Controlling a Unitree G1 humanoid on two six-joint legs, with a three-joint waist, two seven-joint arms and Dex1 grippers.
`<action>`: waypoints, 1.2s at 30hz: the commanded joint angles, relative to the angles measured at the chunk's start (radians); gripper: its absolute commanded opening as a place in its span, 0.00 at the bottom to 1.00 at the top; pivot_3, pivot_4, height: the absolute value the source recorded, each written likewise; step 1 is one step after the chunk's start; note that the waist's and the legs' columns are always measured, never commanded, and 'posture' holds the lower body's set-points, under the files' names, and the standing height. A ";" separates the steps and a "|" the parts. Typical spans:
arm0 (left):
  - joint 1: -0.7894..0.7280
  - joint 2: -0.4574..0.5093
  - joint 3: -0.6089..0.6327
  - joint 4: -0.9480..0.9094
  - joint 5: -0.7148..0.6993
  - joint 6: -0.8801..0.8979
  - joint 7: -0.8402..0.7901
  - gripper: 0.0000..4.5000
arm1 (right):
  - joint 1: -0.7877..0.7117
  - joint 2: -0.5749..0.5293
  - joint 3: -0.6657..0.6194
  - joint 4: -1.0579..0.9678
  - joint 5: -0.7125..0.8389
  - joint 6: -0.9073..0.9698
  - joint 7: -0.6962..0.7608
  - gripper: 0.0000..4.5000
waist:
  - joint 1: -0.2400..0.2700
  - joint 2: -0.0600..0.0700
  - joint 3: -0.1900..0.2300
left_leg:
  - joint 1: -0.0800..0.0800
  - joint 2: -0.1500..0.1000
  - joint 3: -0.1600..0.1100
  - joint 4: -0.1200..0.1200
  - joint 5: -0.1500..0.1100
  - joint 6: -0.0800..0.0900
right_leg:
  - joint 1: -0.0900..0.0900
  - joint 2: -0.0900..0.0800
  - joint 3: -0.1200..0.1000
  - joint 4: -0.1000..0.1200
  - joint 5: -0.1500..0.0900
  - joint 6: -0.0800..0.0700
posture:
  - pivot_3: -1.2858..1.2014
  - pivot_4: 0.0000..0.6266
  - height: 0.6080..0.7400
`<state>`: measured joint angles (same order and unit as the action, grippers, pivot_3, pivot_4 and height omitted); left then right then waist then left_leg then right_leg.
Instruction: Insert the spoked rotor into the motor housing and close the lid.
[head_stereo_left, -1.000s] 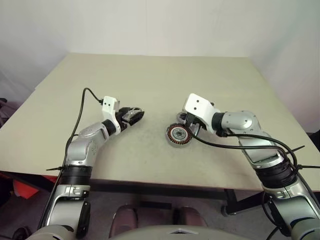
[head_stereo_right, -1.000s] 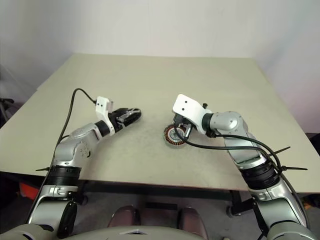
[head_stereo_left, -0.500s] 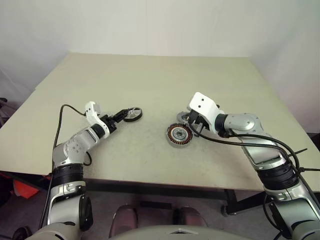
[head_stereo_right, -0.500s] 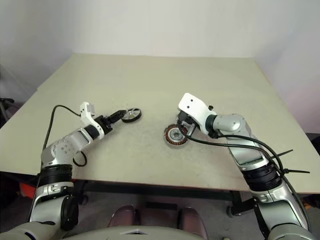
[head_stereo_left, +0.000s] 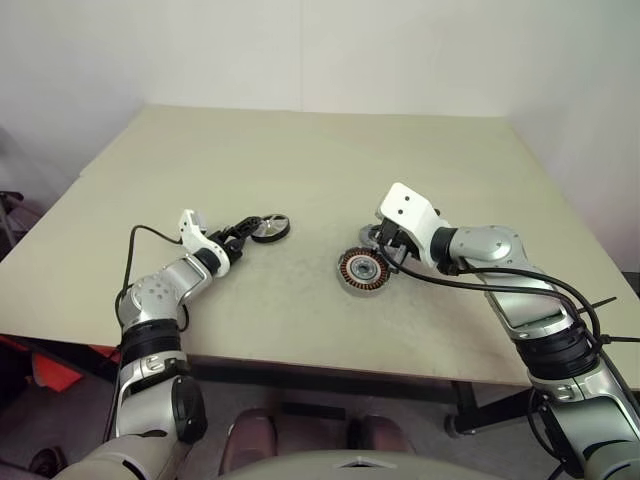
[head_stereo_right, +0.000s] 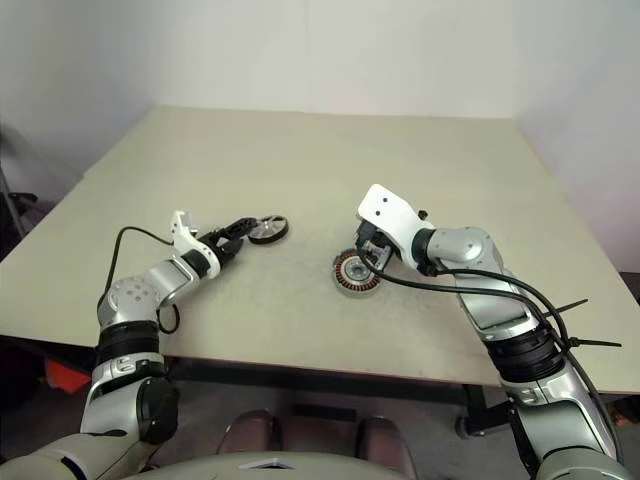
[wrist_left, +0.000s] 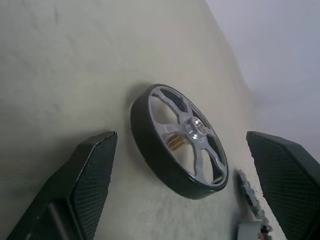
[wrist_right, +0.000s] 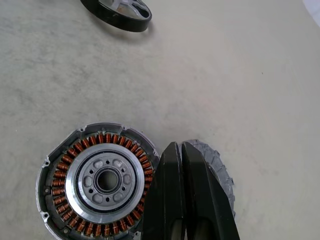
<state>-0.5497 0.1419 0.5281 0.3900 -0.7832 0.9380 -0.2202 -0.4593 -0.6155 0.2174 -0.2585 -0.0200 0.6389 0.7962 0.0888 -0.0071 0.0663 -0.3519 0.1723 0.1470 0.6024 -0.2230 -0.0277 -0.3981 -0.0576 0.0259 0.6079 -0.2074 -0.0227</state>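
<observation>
Lying flat on the table (head_stereo_left: 300, 150), spoked rotor (head_stereo_left: 270, 229) between wide-spread left gripper (head_stereo_left: 246, 231) fingers, untouched. Likely stiff, heavy, slick metal; best pinched across the dark rim. Right gripper (wrist_right: 181, 165) closed, empty, beside motor housing (wrist_right: 97, 181).

A bare test room or lab is showing here: a plain beige table (head_stereo_left: 300, 150) is standing against blank white walls (head_stereo_left: 300, 50). Loose motor parts are lying on it, nothing homely around.

Table (head_stereo_left: 300, 160) far half bare; right gripper (head_stereo_left: 385, 252) crowds motor housing (head_stereo_left: 361, 270); spoked rotor (head_stereo_left: 270, 229) unobstructed.
</observation>
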 joint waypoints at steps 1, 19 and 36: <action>-0.030 -0.023 -0.003 0.028 -0.018 0.009 0.020 0.89 | -0.016 -0.006 -0.024 -0.037 0.006 -0.013 -0.016 0.00 | 0.004 0.000 0.000 | 0.000 0.000 0.000 0.000 0.000 0.000 | 0.000 0.000 0.000 0.000 0.000 0.000 | 0.52 0.00 1.00; -0.050 -0.043 -0.009 0.065 -0.013 0.003 0.060 0.33 | -0.033 0.001 -0.023 -0.021 0.013 -0.012 -0.041 0.00 | 0.006 0.000 0.000 | 0.000 0.000 0.000 -0.001 0.000 0.000 | 0.000 0.000 0.000 0.000 0.000 0.001 | 0.52 0.00 1.00; -0.064 -0.068 0.018 0.053 -0.144 0.060 -0.026 0.15 | -0.068 -0.007 -0.107 0.123 -0.036 0.056 -0.209 0.00 | 0.005 0.000 0.000 | -0.001 0.000 0.000 -0.003 0.000 0.000 | -0.002 0.000 0.000 -0.002 0.000 0.001 | 0.52 0.00 1.00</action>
<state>-0.5961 0.0882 0.5323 0.4625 -0.8654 0.9722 -0.2159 -0.4987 -0.6108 0.1460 -0.1459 -0.0314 0.6873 0.6233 0.0941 -0.0074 0.0665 -0.3534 0.1723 0.1470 0.5992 -0.2227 -0.0279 -0.4000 -0.0574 0.0255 0.6061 -0.2078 -0.0220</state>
